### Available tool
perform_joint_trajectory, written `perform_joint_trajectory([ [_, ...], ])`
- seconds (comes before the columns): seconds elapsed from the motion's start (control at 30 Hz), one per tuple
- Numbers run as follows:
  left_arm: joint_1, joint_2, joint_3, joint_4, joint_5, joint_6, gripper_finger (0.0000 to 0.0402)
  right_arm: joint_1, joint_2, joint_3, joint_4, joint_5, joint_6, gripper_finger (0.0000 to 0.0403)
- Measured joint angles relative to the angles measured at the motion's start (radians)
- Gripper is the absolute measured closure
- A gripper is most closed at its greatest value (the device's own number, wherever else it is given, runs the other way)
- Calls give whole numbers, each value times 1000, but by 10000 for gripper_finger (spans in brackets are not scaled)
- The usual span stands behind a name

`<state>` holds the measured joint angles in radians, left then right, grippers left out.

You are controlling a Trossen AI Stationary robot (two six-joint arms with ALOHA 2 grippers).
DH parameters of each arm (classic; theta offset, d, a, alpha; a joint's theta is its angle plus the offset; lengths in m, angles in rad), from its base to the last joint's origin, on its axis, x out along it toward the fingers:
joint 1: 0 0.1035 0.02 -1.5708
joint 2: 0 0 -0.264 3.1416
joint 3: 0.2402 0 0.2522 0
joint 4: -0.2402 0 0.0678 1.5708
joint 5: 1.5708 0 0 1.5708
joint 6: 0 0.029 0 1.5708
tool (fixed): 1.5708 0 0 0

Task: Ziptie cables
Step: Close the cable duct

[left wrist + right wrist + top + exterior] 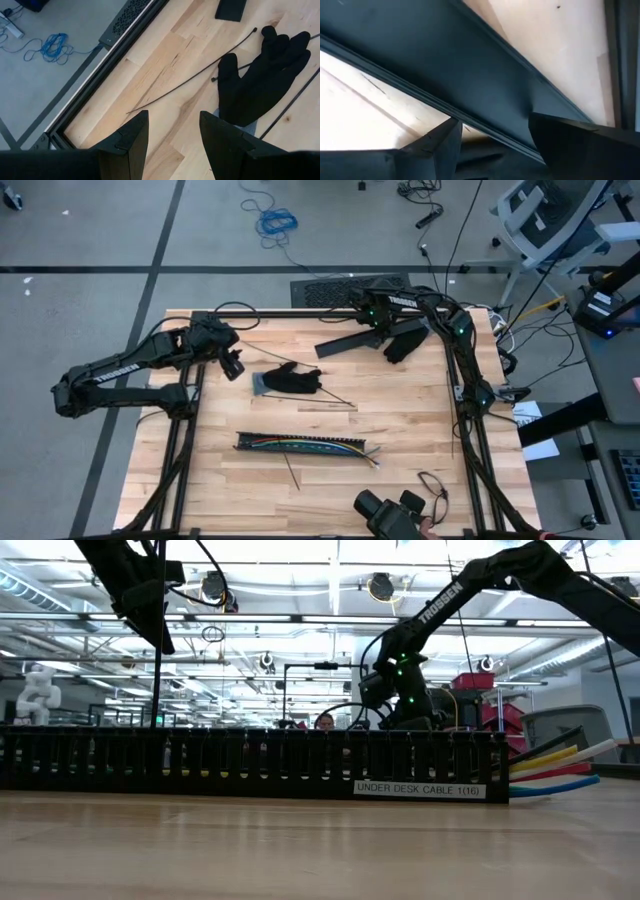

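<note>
The cables (352,446) lie in a long black slotted tray (300,444) on the middle of the table. Their coloured ends (560,765) stick out of the tray's right end. My right gripper (378,332) points down at the far side, open. Its fingers stand at the edge and over the face of a flat dark bar (470,65) that runs slantwise under them. My left gripper (174,145) hangs open above the far left of the table (420,420) and holds nothing. It is next to a black glove (265,80) and a thin black strip (190,80). My right gripper is above the dark bar (510,135), its fingers slanting across the bar's length. I cannot tell whether the fingertips (445,140) touch the bar.
Thin straight black strips lie loose by the glove (330,400) and in front of the tray (291,471). A small black cable loop (432,483) lies near the front right. A dark camera unit (390,512) sits at the near edge. A black frame rims the table.
</note>
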<state>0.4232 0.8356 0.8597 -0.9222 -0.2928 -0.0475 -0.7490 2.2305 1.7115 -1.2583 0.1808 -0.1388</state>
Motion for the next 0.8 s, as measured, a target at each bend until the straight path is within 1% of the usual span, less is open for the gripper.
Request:
perform_joint_trajectory([
  [0.1, 0, 0, 0, -2, 0, -6, 228, 0, 0, 0, -8, 2, -10, 187],
  [0.2, 0, 0, 0, -3, 0, -26, 228, 0, 0, 0, -14, 2, -4, 214],
  [0.3, 0, 0, 0, -3, 0, -26, 228, 2, 0, 0, -16, 2, 0, 267],
  [0.43, 0, 0, 0, -3, 0, -26, 228, 5, 0, -17, -11, 4, 32, 361],
  [0.47, 0, 0, 0, -3, 0, -26, 228, 7, 0, -25, -9, 4, 40, 380],
  [0.5, 0, 0, 0, -3, 0, -26, 228, 9, -1, -36, -6, -1, 44, 390],
  [0.67, 0, 0, 0, -4, 0, -27, 228, 33, -8, -93, -21, -17, 14, 380],
  [0.8, 0, 0, 0, -4, 0, -26, 228, 69, -7, -107, -57, 0, 13, 397],
])
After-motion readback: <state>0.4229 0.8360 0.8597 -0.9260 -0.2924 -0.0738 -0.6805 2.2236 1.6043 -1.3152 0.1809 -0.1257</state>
